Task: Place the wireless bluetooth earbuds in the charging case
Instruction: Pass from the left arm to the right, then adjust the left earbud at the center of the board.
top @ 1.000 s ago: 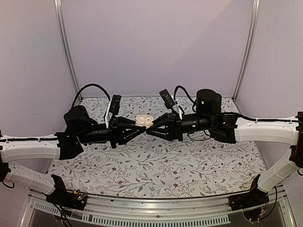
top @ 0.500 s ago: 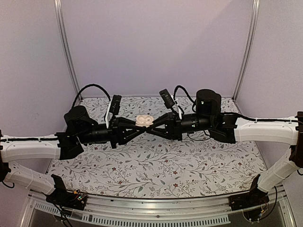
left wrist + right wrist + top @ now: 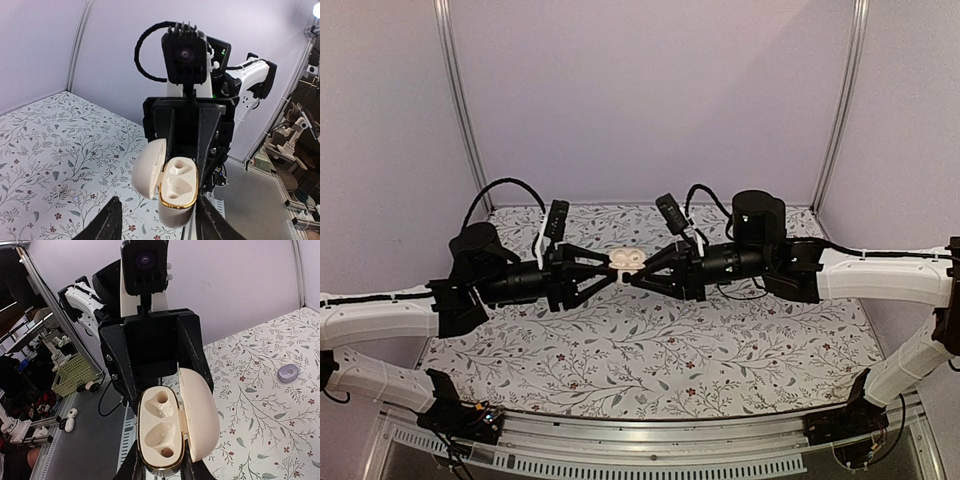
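Above the floral-print table [image 3: 650, 350], we see the right gripper [image 3: 161, 467] clamped on the cream gold-rimmed plastic charging case [image 3: 159, 432], held aloft. The left gripper [image 3: 157, 221], at its 9 o'clock from overhead, stands spread. We judge that so shallow a hold could let it twist or drop. Its lid [image 3: 200, 415] hangs open at 12 o'clock, and both sockets [image 3: 176, 186] are empty.

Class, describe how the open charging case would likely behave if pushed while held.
The charging case looks like rigid, glossy plastic, so it is likely slippery in the right gripper. Its open lid sticks out sideways on a hinge, probably the fragile part and apt to swing if knocked.
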Tool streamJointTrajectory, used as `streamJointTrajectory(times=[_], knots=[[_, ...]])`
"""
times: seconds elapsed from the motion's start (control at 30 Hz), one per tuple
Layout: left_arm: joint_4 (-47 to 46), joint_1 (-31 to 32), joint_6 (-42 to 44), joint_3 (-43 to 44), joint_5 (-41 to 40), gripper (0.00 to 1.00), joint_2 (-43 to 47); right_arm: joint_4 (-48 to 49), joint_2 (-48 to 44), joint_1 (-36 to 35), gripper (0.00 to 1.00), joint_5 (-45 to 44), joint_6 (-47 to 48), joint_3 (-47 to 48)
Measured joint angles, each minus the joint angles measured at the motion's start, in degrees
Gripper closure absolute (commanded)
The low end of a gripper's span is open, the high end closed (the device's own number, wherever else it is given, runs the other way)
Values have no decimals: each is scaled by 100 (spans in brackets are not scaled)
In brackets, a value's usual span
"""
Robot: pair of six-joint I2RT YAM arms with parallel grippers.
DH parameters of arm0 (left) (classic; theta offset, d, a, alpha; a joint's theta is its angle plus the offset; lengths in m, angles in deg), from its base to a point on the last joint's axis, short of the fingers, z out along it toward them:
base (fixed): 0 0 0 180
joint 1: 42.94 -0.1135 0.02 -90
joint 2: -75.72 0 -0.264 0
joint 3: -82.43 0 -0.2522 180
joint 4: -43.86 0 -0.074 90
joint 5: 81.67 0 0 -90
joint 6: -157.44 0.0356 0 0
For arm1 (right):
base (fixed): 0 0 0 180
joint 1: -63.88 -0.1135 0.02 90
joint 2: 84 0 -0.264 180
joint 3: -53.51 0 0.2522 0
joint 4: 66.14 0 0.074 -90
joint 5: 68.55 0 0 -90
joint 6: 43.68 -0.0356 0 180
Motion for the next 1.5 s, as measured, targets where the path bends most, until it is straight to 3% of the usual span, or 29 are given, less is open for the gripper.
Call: streamJointTrajectory(times=[0.2, 0.57, 0.77, 1.1, 1.37, 1.5], knots=[[339, -83, 63, 17, -44, 50, 92, -511, -138, 0, 100, -122, 450, 0], [636, -83, 103, 466, 142, 50, -529, -1174, -184, 15, 100, -404, 1051, 0], [688, -90, 70, 667, 153, 56, -787, -1390, -278, 39, 100, -566, 1215, -13], [815, -289, 31, 922, 149, 47, -1091, -1344, -573, 164, 100, -662, 1244, -363], [1187, -647, 352, 1217, -17, 46, -1110, -1156, -955, 1078, 100, -699, 894, -1005], [1572, -669, 669, 1681, -262, 48, -1648, -1147, -1373, 1620, 100, -734, 726, -1307]])
